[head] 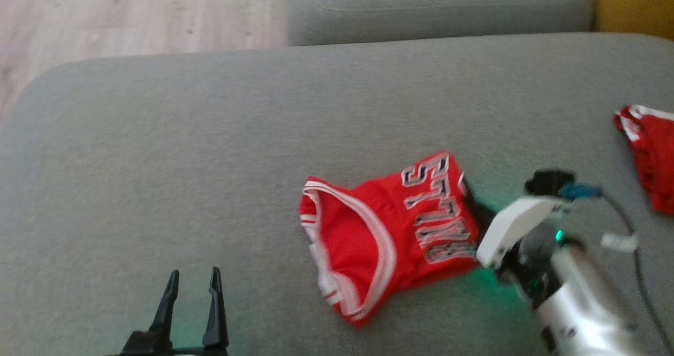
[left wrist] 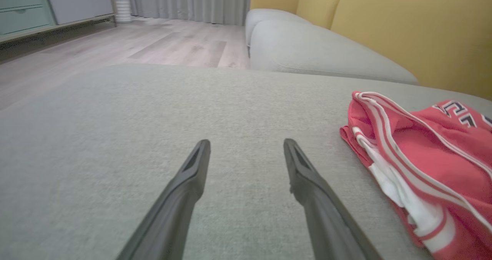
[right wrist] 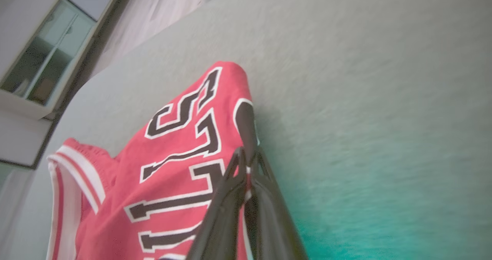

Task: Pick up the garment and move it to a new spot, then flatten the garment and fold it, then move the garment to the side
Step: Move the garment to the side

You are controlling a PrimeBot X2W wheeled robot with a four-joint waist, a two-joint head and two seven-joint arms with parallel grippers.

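- The jersey (head: 389, 229) is bright red, with white-and-red striped trim around its openings and big black block letters outlined in white.
- It lies on the grey cushion (head: 158, 161), a little to the right of the middle in the head view, gathered into a compact, doubled-over shape rather than spread flat.
- The lettered part is on the side toward the right gripper (right wrist: 249, 152). The trimmed openings face the other way, toward the left gripper (head: 194, 273).
- In the left wrist view the trimmed edge of the jersey (left wrist: 430, 167) is lumpy, with folds of red and white cloth stacked on each other.
- The right gripper's jaws are pinched together on the jersey's lettered edge (right wrist: 169, 167), and a little cloth shows between the two dark fingers (right wrist: 226, 198).
- A green glow falls on the cushion beside that gripper.
- The left gripper (left wrist: 246, 142) is low over bare cushion with its jaws apart, holding nothing, well clear of the jersey.
- Another red cloth with white trim (head: 650, 150) lies at the far right edge of the cushion, apart from the jersey.
- Beyond the cushion are a pale wooden floor (head: 131, 13), a second grey cushion (left wrist: 315, 48) and a yellow backrest (left wrist: 403, 29).
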